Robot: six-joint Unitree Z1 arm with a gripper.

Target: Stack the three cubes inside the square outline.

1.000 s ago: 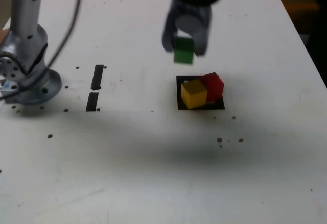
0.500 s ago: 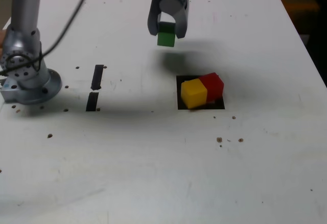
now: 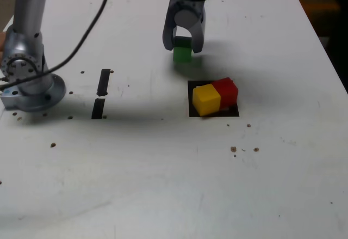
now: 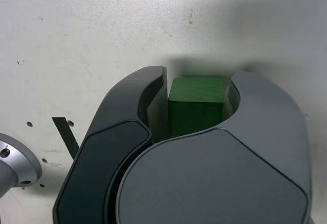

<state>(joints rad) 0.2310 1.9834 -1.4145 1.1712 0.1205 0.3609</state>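
The square outline (image 3: 190, 98) of black tape lies on the white table (image 3: 163, 184), toward the exterior view's right of centre. Inside it sit two cubes side by side and touching: the yellow cube (image 3: 206, 99) toward the exterior view's left and nearer the camera, the red cube (image 3: 228, 91) toward the right and farther back. The two cubes cover most of the outline's interior; only parts of the tape frame show around them. Neither cube is stacked on the other.

The arm's base (image 3: 30, 86) stands at the exterior view's left edge, with a black cable (image 3: 81, 37) looping from it. The arm reaches in from the top of the exterior view, with the gripper (image 3: 182, 47) pointing down at the table.

The gripper is closed narrowly on the green cube (image 4: 196, 106), one finger against each opposite face, as the wrist view confirms. The green cube is beyond the square outline, near it but outside it, close above its own shadow on the table. Two short black tape strips (image 3: 101, 93) lie almost end to end to the exterior view's left.
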